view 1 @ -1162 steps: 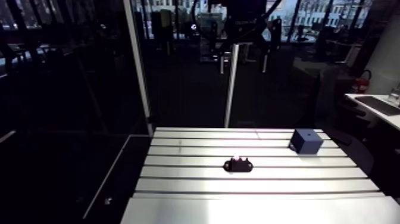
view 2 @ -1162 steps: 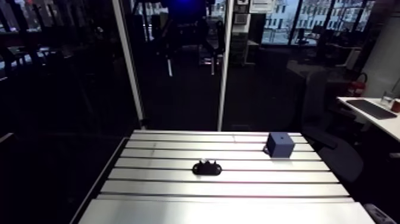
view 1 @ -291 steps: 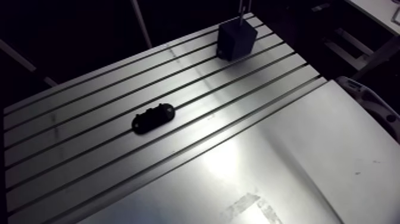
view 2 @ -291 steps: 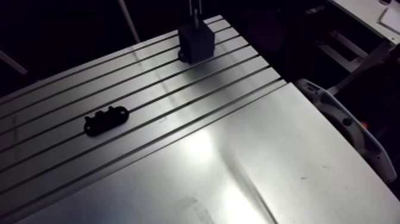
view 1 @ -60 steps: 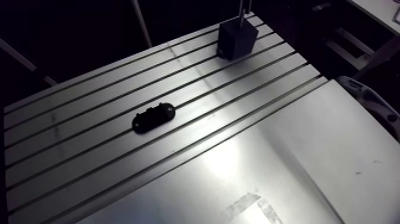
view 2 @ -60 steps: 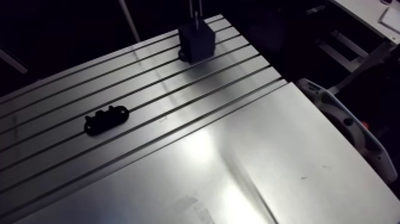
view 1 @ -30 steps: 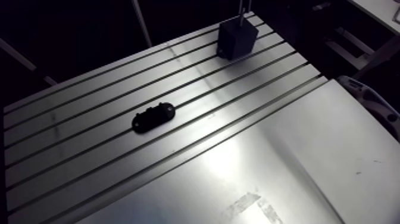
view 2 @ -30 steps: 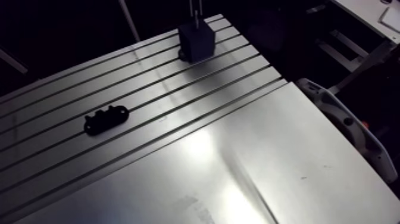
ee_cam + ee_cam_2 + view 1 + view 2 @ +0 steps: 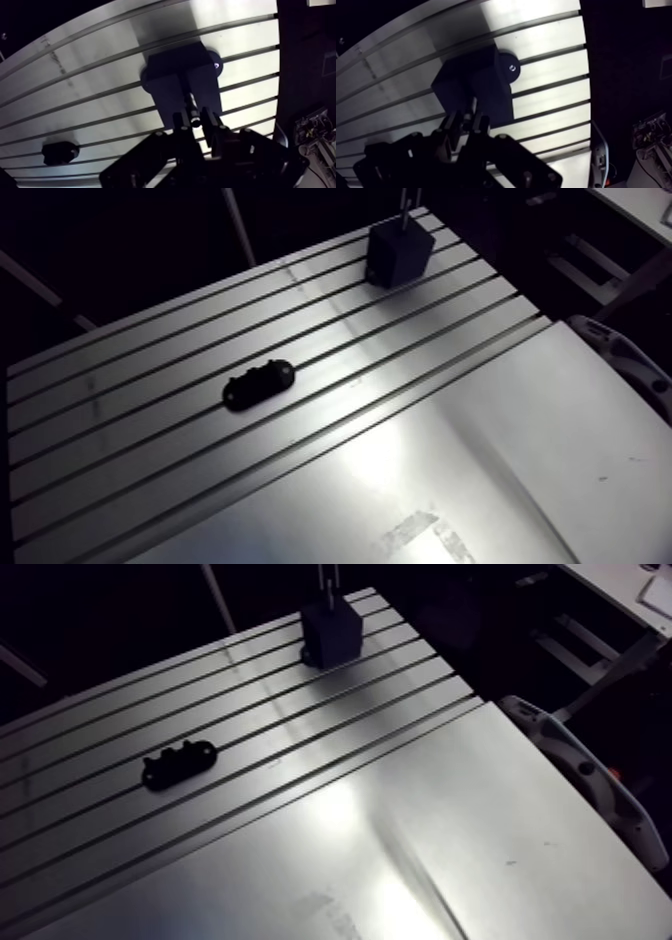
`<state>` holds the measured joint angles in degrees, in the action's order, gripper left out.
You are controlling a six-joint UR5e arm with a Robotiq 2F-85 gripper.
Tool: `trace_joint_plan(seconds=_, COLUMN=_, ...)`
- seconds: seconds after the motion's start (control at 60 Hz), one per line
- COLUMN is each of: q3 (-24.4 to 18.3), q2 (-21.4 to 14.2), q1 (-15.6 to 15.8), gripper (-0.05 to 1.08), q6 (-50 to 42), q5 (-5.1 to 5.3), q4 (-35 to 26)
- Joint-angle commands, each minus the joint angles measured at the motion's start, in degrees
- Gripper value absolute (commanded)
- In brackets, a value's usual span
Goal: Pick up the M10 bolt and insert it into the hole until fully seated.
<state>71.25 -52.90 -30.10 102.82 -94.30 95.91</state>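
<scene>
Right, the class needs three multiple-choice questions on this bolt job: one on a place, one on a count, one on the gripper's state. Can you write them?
1. Where is the black oval holder?
A) on the slotted table, apart from the dark block
B) on top of that block
C) hanging off the table's edge

2. How many things stand on the table?
A) four
B) two
C) six

3. What state is the gripper in?
A) open and empty
B) shut on the holder
C) shut on the M10 bolt

Answers:
1 A: the holder lies several slots away from the block.
2 B: only the block and the holder show.
3 C: the wrist view shows the bolt pinched between its fingers, over the block.
</scene>
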Motion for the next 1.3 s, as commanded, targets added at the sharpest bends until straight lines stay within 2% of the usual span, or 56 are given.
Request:
trace_joint_plan(seconds=0.017, q3=0.0, q2=0.0, q1=-0.1, gripper=1.08, q6=0.1, q5=-0.13, q4=-0.1)
trace_joint_plan(seconds=0.283, q3=-0.2, q2=-0.2, q1=-0.1, gripper=1.08, q6=0.1, q5=-0.38, q4=-0.7)
trace_joint_plan(seconds=1.3, q3=0.1, q2=-0.7, q1=0.0, gripper=1.08, q6=0.1, q5=-0.31, q4=-1.3)
